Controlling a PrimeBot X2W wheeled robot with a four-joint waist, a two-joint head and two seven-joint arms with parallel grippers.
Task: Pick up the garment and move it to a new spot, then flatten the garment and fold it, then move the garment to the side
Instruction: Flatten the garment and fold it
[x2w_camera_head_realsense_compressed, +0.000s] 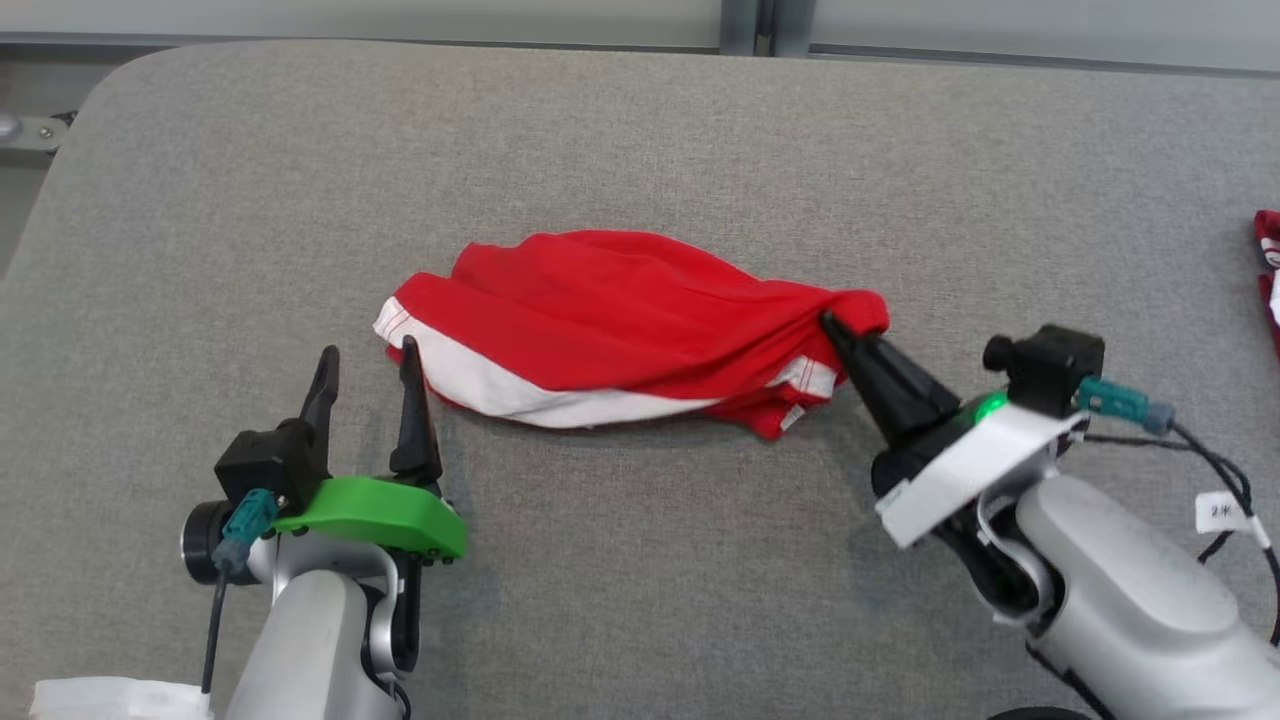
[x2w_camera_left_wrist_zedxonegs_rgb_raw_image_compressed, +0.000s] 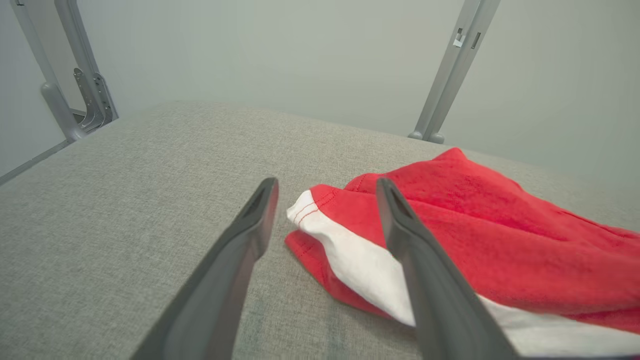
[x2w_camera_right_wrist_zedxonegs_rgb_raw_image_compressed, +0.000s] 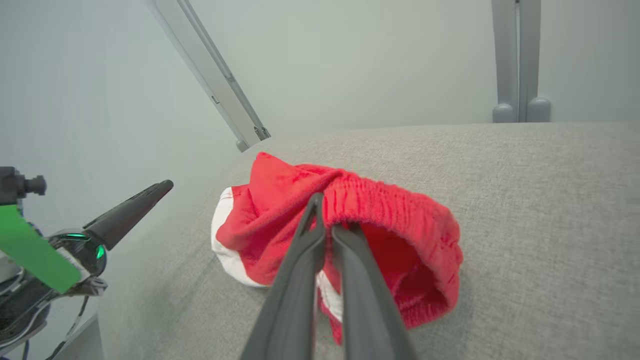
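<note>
- Head view: red garment (x2w_camera_head_realsense_compressed: 620, 320) with a white stripe, bunched lengthwise about the middle of the grey worktop (x2w_camera_head_realsense_compressed: 640, 150), well in from every edge.
- Right claw (x2w_camera_head_realsense_compressed: 830, 322) clenched on the garment's right end, cloth gathered into a knot round the tips.
- Left claw (x2w_camera_head_realsense_compressed: 368, 350) released, fingers spread and pointing toward the far edge, just beside the garment's left end; one finger right at the white hem, contact impossible to tell.
- Another red-and-white cloth (x2w_camera_head_realsense_compressed: 1268, 270) at the worktop's right edge, well apart from the garment; something white (x2w_camera_head_realsense_compressed: 110, 698) by the near left corner.
- Left wrist view: both fingers wide apart, low over the worktop; striped corner of the garment lying between and just past the tips, the rest spreading off behind the finger at that view's right. Grey metal posts (x2w_camera_left_wrist_zedxonegs_rgb_raw_image_compressed: 450, 75) beyond the far edge.
- Right wrist view: fingers pressed together on the ribbed elastic waistband, arched up over the tips; lower folds resting on the worktop. Left claw at that view's left side, apart from the garment, a green part behind it.
</note>
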